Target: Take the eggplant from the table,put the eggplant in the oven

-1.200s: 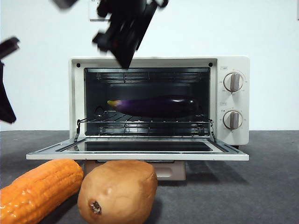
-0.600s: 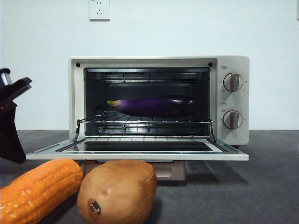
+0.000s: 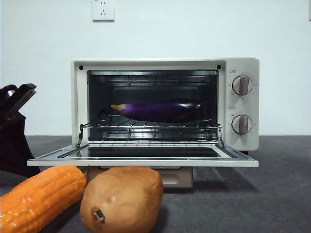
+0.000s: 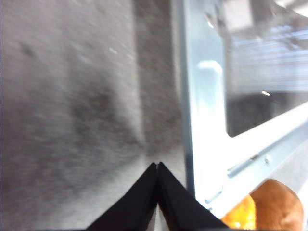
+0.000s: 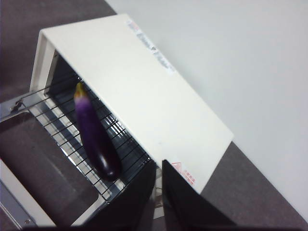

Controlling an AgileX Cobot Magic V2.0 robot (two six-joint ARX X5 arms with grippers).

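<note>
Two grippers are both empty, jaws pressed together. The eggplant (image 3: pixel 160 109) lies on the wire rack (image 3: pixel 150 129) inside the oven (image 3: pixel 165 65), its long axis running across the opening, stem end toward the hinge-side wall opposite the knobs. The right gripper (image 5: pixel 160 166) hangs above the oven's roof, looking down on the eggplant (nearer to it than its partner). The left gripper (image 4: pixel 157 166) sits low over the table (image 3: pixel 282 194), just beside the open door (image 3: pixel 146 158). Placement looks done; closing the door would fall to the left.
</note>
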